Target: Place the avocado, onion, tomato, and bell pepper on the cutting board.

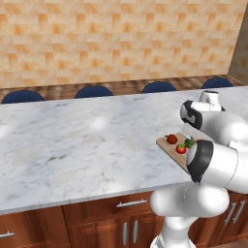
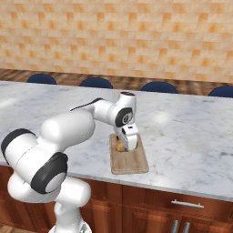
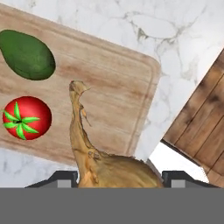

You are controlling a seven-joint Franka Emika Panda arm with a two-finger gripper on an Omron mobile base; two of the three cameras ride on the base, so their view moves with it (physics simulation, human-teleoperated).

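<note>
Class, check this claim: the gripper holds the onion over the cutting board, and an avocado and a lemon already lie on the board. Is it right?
One detail is wrong. The hand view shows the gripper shut on the onion over the cutting board, with the avocado on it, but the second item is a red tomato, not a lemon.

Claw (image 2: pixel 122 146) grips onion (image 2: pixel 120 146) — over cutting board (image 2: pixel 129 161).

Tan onion (image 3: pixel 111 168) with long stem tip between gripper (image 3: pixel 118 177) fingers, over wooden cutting board (image 3: pixel 118 83); dark-green avocado (image 3: pixel 27 54), red tomato (image 3: pixel 26 117) on board ahead.
</note>
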